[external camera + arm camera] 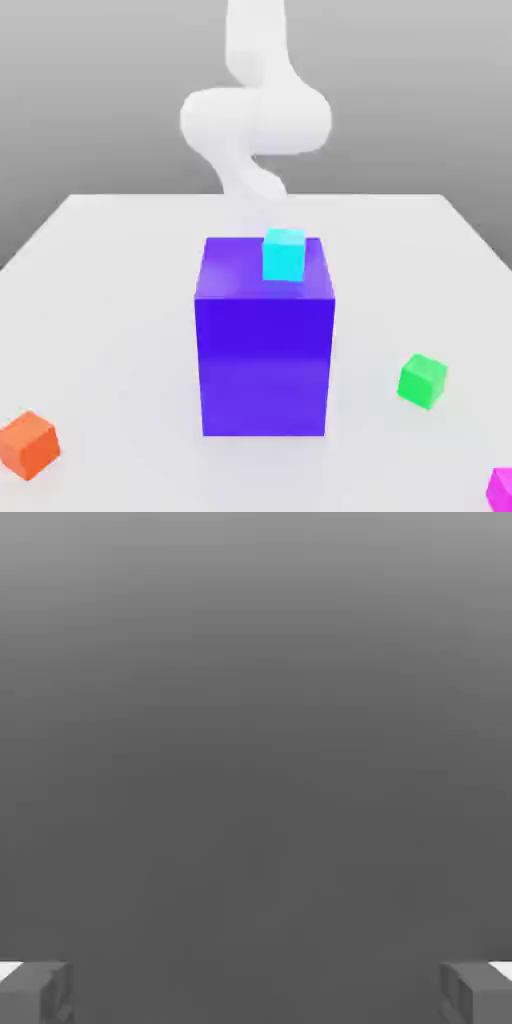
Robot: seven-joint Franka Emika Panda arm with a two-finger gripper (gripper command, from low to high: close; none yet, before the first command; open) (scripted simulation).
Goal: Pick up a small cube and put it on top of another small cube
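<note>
- Holding nothing, my gripper stood spread wide, ready, I judged, for a first grasp.
- Pink cube lay at the table's near corner, exterior view's right, well apart from the green cube.

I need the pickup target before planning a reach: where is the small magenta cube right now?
The small magenta cube sits on the white table at the exterior view's lower right corner, partly cut off, nearest the small green cube.

The small magenta cube lies on the white table, at the exterior view's lower right.
</note>
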